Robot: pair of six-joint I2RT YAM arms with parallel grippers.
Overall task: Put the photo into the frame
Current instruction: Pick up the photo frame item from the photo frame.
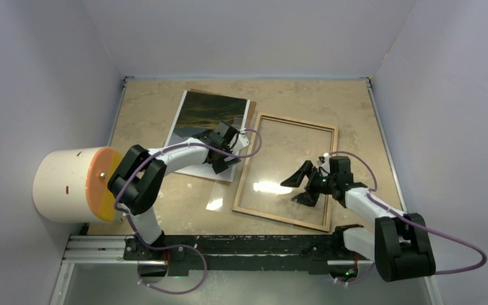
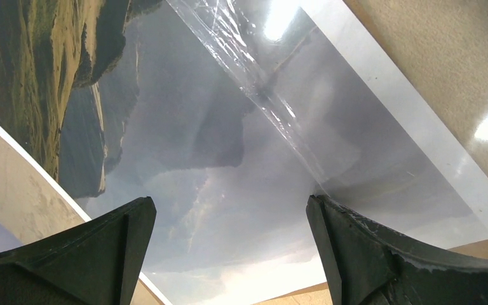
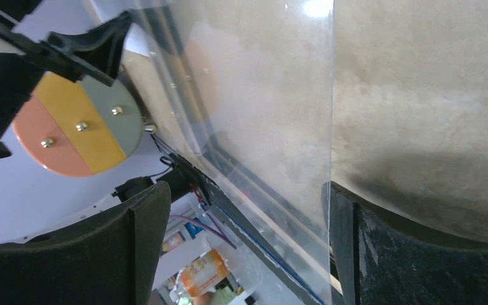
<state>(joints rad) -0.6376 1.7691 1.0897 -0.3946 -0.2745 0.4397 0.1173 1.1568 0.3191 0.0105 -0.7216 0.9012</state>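
Nearest me, at 6 o'clock, both arms are bolted to a dark rail (image 1: 241,244) along the table (image 1: 356,108) edge.

The right gripper (image 3: 246,187) hangs over the near part of the frame (image 1: 297,122), at about 4 o'clock. Its jaws are wide apart and clamped on nothing. From its wrist camera, a clear sheet (image 3: 260,95) fills the gap between the fingers, and one straight edge of it runs down to the tip of the right-hand finger. I can't tell whether it touches.

The frame lies flat with its light wood side up, just right of the table's middle, and bare tabletop shows inside it.

Off the table at 8 o'clock sits a white drum (image 1: 63,181) with an orange and yellow face.

The left gripper (image 2: 229,202) is also spread wide. It is poised over the pale grey near corner of the photo (image 1: 206,117), gripping nothing. An edge of the clear sheet cuts diagonally across the print there.

The photo lies face up at 11 o'clock, just left of the frame and outside it. It rests on a brown board (image 1: 255,107) that peeks out along its far and right sides.
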